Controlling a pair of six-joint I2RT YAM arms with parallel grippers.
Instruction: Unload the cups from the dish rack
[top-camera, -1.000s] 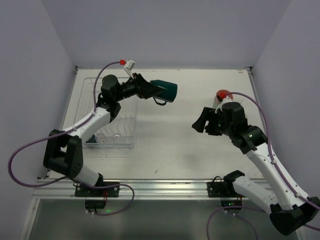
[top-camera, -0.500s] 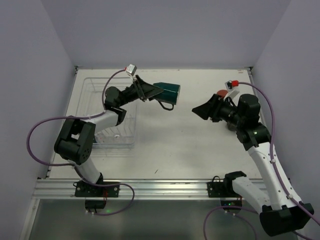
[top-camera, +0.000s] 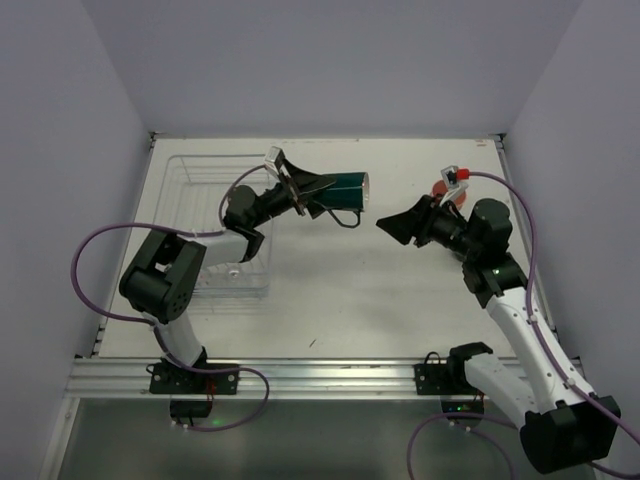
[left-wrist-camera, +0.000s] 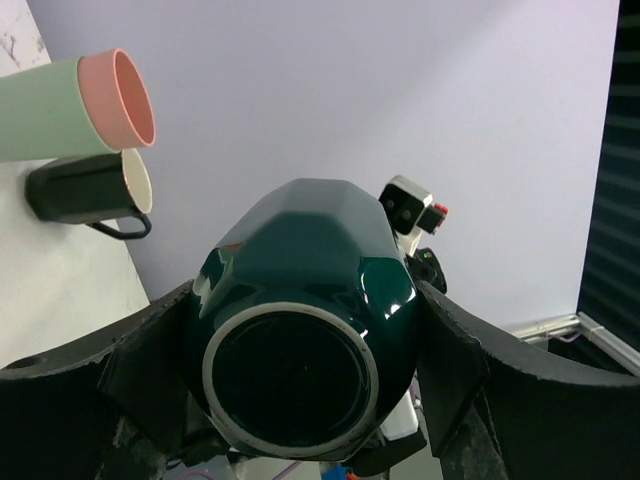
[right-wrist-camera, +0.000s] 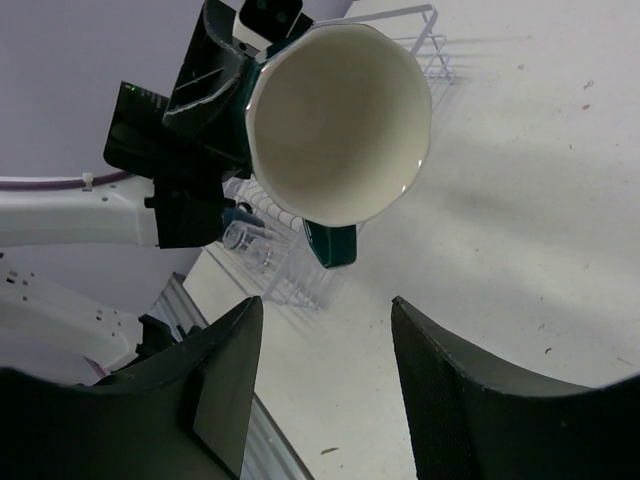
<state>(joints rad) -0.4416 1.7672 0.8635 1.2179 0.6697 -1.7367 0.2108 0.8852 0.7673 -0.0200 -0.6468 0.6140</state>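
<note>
One teal mug (top-camera: 345, 187) is the whole show right now. It's up in the air just off the right side of the dish rack (top-camera: 200, 180), tipped on its side. The left gripper (top-camera: 322, 187) is clamped across the body near the base, one finger on each flank. The pale inside faces away from the rack, straight at the right gripper (top-camera: 388, 223). That one hangs a short way further from the rack with its fingers partly open and nothing between them. It looks set up for a hand-over, though that's only my read.

The mug looks like glazed pottery: hard, glossy, faceted round the sides, so probably slick under rubber pads and unforgiving if it drops. It likely has some weight too, held out sideways like that. The handle (right-wrist-camera: 330, 245) hangs underneath and looks too thin and awkward to pinch. I'd say the better hold is on the wall at the rim, one finger inside and one on a flat outside facet, clear of the handle.

Back in the rack a clear glass (right-wrist-camera: 247, 236) sits on the wire floor, so the job isn't finished. Well away from the rack stand a black mug (left-wrist-camera: 85, 190), a mint cup (left-wrist-camera: 40, 105) and a pink cup (left-wrist-camera: 118, 95). I can't tell whether those last two are nested.
</note>
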